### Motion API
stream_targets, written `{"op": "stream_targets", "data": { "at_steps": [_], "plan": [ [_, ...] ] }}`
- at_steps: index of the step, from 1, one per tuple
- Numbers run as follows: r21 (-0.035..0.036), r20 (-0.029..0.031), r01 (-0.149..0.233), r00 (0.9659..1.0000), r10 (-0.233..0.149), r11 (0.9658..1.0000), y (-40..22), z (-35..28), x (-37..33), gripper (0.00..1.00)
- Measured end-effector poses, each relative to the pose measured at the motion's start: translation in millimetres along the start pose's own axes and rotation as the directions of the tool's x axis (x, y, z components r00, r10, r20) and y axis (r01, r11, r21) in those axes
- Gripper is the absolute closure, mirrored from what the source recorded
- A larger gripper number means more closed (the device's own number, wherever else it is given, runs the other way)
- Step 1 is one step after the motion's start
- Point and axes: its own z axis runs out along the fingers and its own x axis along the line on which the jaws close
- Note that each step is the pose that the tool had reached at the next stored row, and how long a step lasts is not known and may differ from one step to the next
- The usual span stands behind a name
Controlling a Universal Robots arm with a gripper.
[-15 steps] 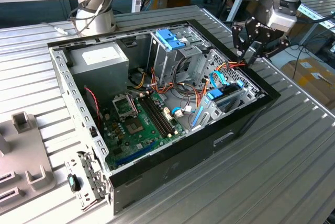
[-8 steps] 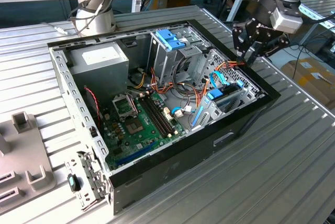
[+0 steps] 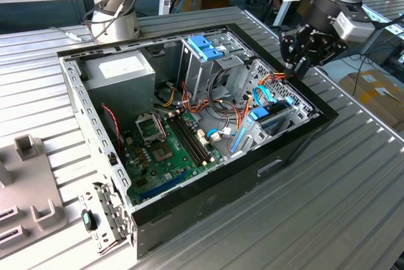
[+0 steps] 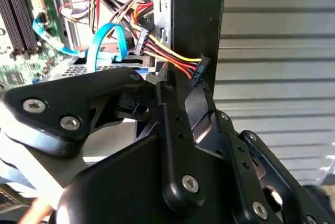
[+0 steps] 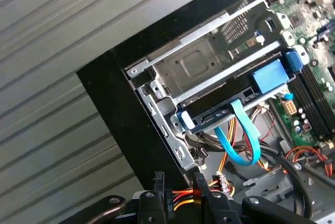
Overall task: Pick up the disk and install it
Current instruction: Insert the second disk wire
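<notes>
Tool (image 3: 295, 68) above case (image 3: 297, 140) edge, nothing visibly held.

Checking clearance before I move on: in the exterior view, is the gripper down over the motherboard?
No. The gripper sits at the case's edge on the exterior view's right, by the orange cables, well away from the motherboard.

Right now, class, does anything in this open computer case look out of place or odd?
A cable connector on red, yellow and black wires hangs free over the case wall, seemingly plugged into nothing, right by the gripper. Nothing else stands out.
</notes>
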Motion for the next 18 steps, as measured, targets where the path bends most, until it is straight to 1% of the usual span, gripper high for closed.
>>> {"op": "stream_targets", "data": {
  "at_steps": [1, 2, 3, 4, 5, 11, 18],
  "plan": [
    [0.0009, 0.0008, 0.020, 0.9998, -0.020, 0.9998, 0.0, 0.0, 0.0, 0.64],
    [0.0021, 0.0018, 0.045, 0.9990, -0.045, 0.9990, 0.0, 0.0, 0.0, 0.64],
    [0.0030, 0.0024, 0.062, 0.9981, -0.062, 0.9981, 0.0, 0.1, 0.0, 0.64],
    [0.0043, 0.0034, 0.087, 0.9962, -0.087, 0.9962, 0.0, 0.1, 0.0, 0.64],
    [0.0050, 0.0039, 0.101, 0.9949, -0.101, 0.9949, 0.0, 0.1, 0.0, 0.64],
    [0.0050, 0.0040, 0.102, 0.9948, -0.102, 0.9948, -0.2, 0.1, 0.5, 0.64],
    [0.0050, 0.0040, 0.102, 0.9948, -0.102, 0.9948, -3.2, 0.5, 5.8, 0.64]
  ]
}}
